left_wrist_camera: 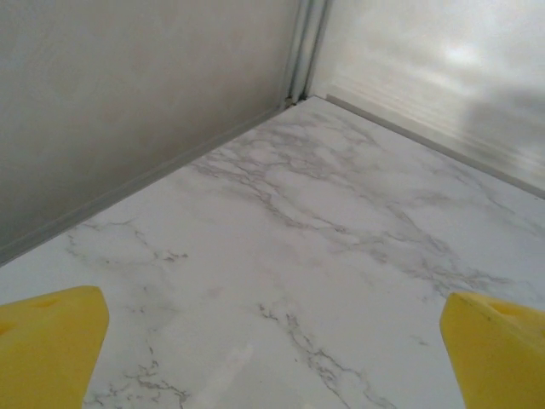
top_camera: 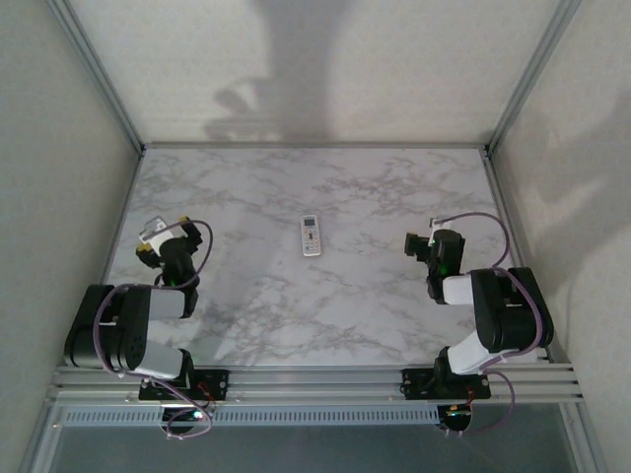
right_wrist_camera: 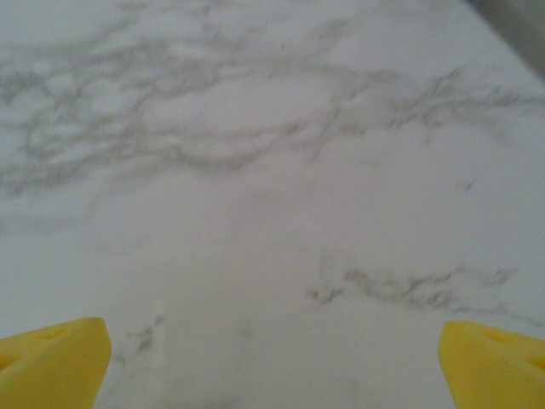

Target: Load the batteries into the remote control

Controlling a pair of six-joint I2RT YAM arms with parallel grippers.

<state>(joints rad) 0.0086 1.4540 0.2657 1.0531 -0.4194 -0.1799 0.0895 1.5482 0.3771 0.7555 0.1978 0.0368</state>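
Remote control on the marble surface, both end effectors spread wide and holding nothing

The white remote control (top_camera: 311,236) lies about midway between the left and right edges of the surface (top_camera: 296,315), slightly toward the far edge, its long axis running near to far; the left end effector (top_camera: 158,236) sits by the left edge and the right end effector (top_camera: 416,244) nearer the right edge, each well apart from the remote, with bare marble between; in the left wrist view the yellow fingers (left_wrist_camera: 51,341) stand far apart over the marble, facing the far-left corner where the grey wall (left_wrist_camera: 128,102) meets a metal post (left_wrist_camera: 306,43); the right end effector (right_wrist_camera: 272,362) likewise gapes over veined marble.
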